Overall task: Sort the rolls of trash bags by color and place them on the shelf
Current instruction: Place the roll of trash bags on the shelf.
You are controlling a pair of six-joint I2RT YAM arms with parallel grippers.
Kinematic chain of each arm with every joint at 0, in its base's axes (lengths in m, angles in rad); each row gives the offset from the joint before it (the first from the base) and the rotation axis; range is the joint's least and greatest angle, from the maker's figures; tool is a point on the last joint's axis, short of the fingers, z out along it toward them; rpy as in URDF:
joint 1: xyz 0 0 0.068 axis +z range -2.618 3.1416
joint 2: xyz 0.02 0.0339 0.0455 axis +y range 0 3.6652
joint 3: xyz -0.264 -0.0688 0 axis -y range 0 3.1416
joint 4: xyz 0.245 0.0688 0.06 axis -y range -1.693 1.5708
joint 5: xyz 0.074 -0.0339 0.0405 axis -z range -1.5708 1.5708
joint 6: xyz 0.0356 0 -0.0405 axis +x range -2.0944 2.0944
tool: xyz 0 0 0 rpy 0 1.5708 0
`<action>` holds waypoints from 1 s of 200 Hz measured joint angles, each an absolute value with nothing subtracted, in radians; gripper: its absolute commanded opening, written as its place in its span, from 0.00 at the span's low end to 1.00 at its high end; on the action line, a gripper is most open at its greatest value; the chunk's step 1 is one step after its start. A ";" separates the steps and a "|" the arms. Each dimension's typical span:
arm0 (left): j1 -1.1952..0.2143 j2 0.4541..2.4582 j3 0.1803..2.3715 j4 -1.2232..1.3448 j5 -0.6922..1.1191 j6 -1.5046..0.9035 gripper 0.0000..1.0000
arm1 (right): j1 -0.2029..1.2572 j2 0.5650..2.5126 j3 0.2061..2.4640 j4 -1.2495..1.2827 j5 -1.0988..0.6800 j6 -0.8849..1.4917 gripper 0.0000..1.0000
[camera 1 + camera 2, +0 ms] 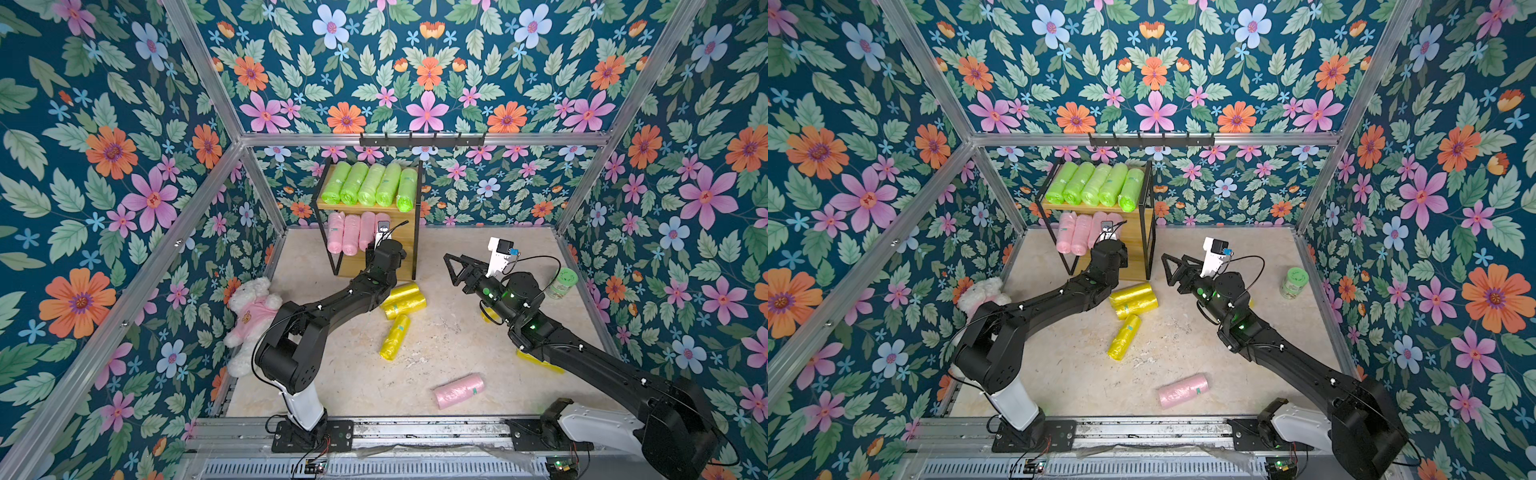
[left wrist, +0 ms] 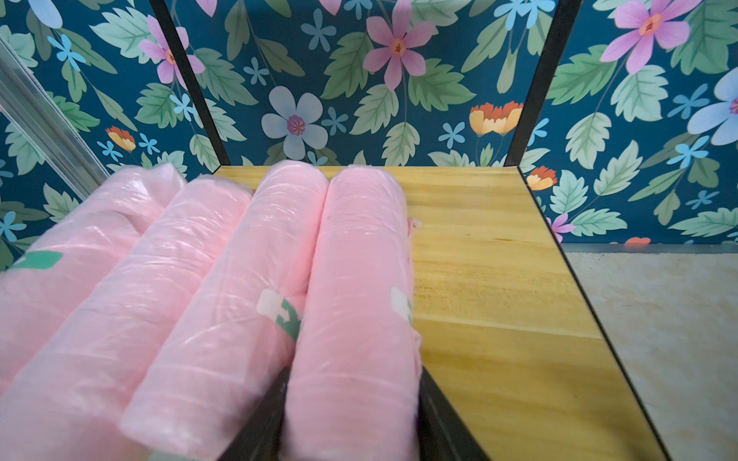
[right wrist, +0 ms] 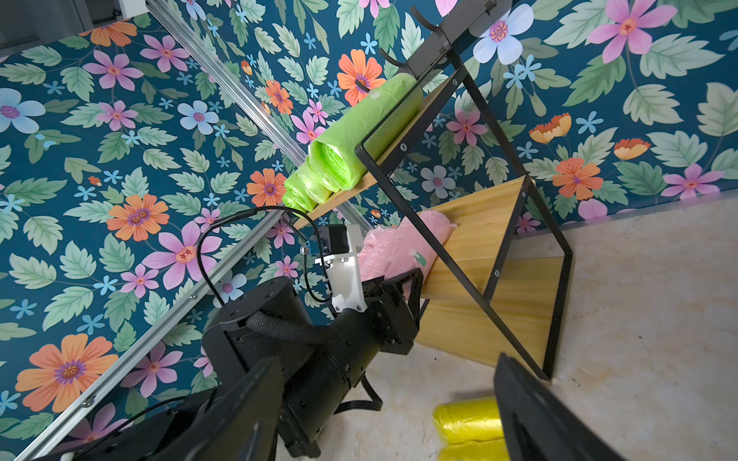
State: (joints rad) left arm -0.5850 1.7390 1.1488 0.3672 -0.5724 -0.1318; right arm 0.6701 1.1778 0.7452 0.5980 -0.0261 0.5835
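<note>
Left gripper [image 2: 351,383]: jaws flank a pink roll [image 2: 361,255] lying on the shelf [image 2: 499,287], middle board, touching three more pink rolls [image 2: 179,279] alongside; whether they clamp it cannot be told. Right gripper [image 1: 451,270]: wide open, empty.

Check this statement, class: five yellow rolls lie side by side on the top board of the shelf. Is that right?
Wrong in colour only: the five rolls lying side by side on the shelf's top board are lime green, as both top views show. The yellow rolls lie on the table.
</note>
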 measured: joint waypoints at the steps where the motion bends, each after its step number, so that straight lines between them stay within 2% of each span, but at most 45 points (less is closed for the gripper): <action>1: -0.585 1.739 1.149 0.368 -0.572 -0.132 0.53 | 0.670 1.178 0.745 0.598 -0.026 0.583 0.87; 82: -0.587 1.676 1.119 0.357 -0.513 -0.185 0.69 | 0.666 1.180 0.736 0.594 -0.032 0.587 0.87; 144: -0.589 1.487 1.004 0.285 -0.402 -0.295 0.72 | 0.664 1.177 0.731 0.554 -0.053 0.580 0.88; 200: -0.582 1.264 0.915 0.162 -0.189 -0.368 0.73 | 0.684 1.161 0.813 0.275 -0.141 0.365 0.85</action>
State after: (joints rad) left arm -0.5823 1.2636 0.9154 0.1623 -0.1890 -0.3676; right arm 0.6842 1.1610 0.8127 0.2749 -0.1410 0.3649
